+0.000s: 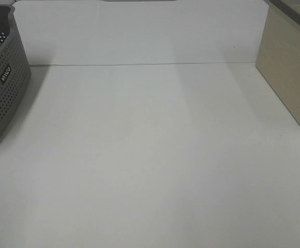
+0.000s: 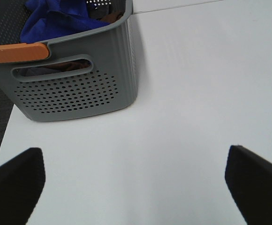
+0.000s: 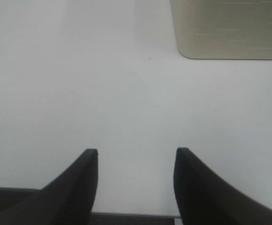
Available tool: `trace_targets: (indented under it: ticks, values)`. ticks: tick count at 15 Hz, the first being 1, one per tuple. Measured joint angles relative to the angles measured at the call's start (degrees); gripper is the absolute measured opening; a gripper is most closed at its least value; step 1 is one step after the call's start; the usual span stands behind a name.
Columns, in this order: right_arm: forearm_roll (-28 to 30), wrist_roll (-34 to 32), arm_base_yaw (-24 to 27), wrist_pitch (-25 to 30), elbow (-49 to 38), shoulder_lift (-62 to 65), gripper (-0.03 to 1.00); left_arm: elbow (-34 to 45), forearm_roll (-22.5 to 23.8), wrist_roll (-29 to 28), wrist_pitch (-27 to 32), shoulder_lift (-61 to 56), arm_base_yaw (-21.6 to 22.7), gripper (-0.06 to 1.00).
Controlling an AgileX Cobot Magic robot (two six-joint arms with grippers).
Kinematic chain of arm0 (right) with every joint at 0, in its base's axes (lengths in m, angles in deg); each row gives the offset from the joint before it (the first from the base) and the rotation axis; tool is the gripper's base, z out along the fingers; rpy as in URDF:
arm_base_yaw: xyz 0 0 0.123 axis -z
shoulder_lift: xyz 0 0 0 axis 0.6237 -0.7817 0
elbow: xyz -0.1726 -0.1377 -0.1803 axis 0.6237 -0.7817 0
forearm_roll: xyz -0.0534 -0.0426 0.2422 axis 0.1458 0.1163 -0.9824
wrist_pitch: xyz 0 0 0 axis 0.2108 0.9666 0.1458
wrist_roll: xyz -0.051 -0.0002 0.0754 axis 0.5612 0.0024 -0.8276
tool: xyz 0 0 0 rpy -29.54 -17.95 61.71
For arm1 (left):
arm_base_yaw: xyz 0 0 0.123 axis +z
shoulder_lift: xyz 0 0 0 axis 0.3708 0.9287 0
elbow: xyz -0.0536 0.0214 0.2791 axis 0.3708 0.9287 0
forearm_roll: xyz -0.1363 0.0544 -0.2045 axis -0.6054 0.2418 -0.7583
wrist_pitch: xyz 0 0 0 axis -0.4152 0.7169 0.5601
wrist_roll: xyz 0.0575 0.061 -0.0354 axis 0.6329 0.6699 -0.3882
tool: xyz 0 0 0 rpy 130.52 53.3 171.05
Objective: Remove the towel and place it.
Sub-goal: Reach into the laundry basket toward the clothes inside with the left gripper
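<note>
Left jaws wide, toward basket [image 2: 75,93] and towel [image 2: 47,23]; right jaws narrower, over table [image 3: 126,84].

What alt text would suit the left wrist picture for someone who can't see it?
A blue towel lies bunched inside a grey perforated basket with an orange handle, on a white table. The left gripper is open and empty, short of the basket.

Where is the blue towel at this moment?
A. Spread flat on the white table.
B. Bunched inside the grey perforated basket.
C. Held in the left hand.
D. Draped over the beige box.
B: the left wrist view shows the blue towel lying bunched up inside the grey basket.
</note>
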Motion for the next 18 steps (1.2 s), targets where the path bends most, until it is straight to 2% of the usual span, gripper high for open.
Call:
trace_targets:
  ticks: [8,12,14,15,17,18]
  values:
    - [0.0,0.0,0.0,0.0,0.0,0.0,0.51,0.0,-0.3,0.2,0.0,0.0,0.0,0.99]
    - [0.0,0.0,0.0,0.0,0.0,0.0,0.51,-5.4,-2.8,14.8,5.7,10.3,0.0,0.99]
    - [-0.1,0.0,0.0,0.0,0.0,0.0,0.51,-10.8,-4.9,27.3,7.2,18.0,0.0,0.99]
    - [-0.1,0.0,0.0,0.0,0.0,0.0,0.51,-13.3,-5.0,31.4,6.6,21.2,0.0,0.99]
    - [-0.1,0.0,0.0,0.0,0.0,0.0,0.51,-17.4,-3.8,35.2,5.6,27.5,0.0,0.99]
    - [-0.1,0.0,0.0,0.0,0.0,0.0,0.51,-19.8,-1.6,36.7,5.6,31.9,0.0,0.99]
